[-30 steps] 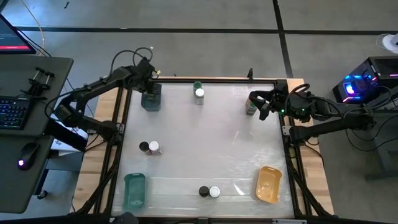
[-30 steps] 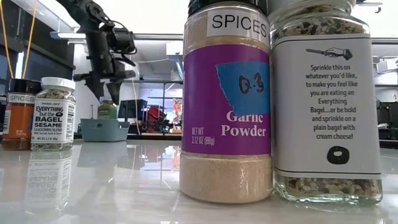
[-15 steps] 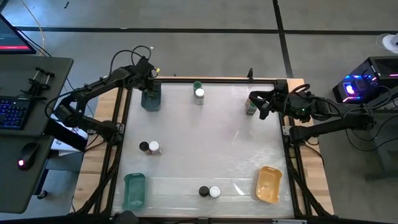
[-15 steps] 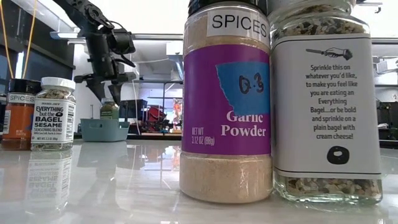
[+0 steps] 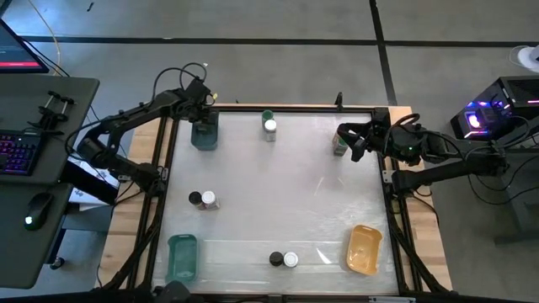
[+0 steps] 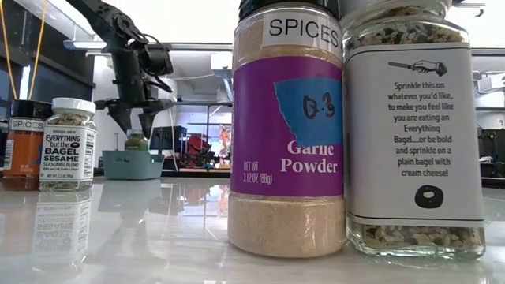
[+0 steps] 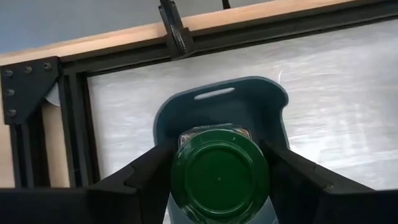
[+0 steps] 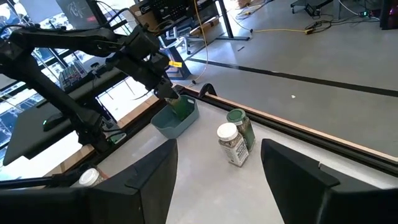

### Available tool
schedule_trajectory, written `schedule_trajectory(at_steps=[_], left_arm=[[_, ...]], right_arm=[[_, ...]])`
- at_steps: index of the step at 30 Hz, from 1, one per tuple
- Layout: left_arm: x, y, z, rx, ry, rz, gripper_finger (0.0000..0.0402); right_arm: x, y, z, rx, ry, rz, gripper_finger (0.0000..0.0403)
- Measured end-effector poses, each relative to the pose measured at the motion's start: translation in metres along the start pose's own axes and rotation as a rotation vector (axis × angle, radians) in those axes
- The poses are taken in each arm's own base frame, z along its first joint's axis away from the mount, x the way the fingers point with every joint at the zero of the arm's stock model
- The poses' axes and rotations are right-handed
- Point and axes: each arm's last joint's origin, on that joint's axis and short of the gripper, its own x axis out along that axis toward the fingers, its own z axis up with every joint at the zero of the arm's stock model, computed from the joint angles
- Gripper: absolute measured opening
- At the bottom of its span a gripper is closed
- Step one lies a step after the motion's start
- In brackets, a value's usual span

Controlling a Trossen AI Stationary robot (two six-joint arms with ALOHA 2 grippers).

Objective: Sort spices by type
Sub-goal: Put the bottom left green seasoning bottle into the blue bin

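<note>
Sorting spices on the table has barely begun: the left gripper (image 7: 219, 180) stands over the dark teal tray (image 5: 205, 135), its fingers (image 7: 149, 177) spread just clear on either side of a green-lidded jar (image 7: 219, 179) that sits upright in the tray between them. The right gripper (image 5: 347, 140) waits with fingers apart, nothing in their gap. Ahead of the right fingers, a green and white pair (image 8: 235, 139) stands unsorted, as do two other pairs (image 5: 203, 199) (image 5: 283, 259); the light teal tray (image 5: 182, 257) and orange tray (image 5: 364, 249) look unfilled.

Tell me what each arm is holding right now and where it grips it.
The left gripper brackets a green-lidded jar over the teal tray; whether it grips cannot be told. The right gripper holds nothing.
</note>
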Motion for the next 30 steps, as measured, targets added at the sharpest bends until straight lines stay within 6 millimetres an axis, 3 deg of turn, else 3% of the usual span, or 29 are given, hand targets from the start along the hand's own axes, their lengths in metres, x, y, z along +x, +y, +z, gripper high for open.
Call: schedule_trajectory(at_steps=[30], left_arm=[[-0.0020, 0.0013, 0.0016, -0.003, -0.014, -0.017, 0.0214]], right_arm=[[-0.0001, 0.0000, 0.0001, 0.000, 0.000, 0.000, 0.0227]])
